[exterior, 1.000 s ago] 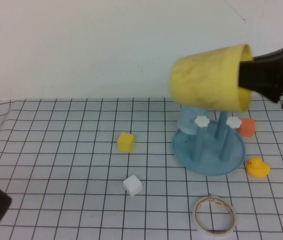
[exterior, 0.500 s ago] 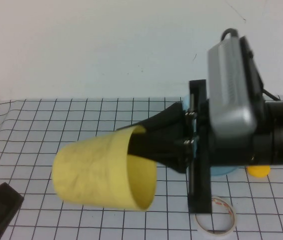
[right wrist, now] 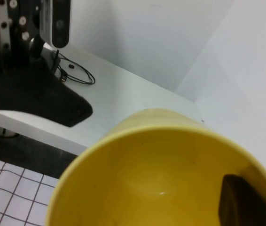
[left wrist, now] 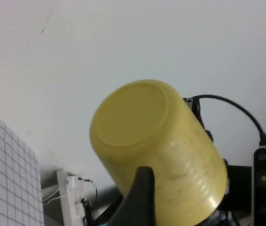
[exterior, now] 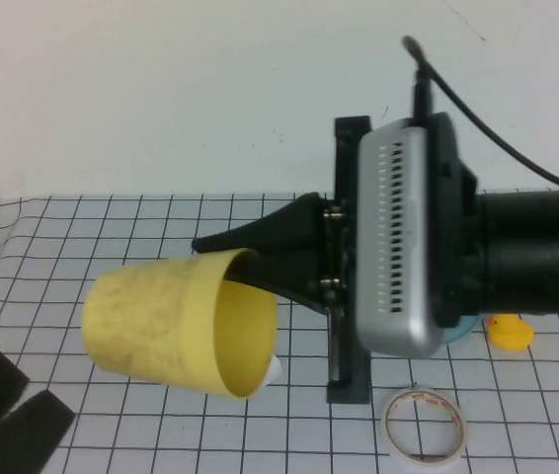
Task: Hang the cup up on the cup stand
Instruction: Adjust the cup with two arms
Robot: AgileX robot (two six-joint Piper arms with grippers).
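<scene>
The right hand pinches the rim of the cup, one finger inside and one outside, carrying it sideways above the surface at centre-left. That rim hold probably leaves the mouth free for a peg. The cup stand is almost hidden behind the arm. The left hand waits near-left, seemingly open.

Cup left of right gripper (tape roll nearer, rt).
</scene>
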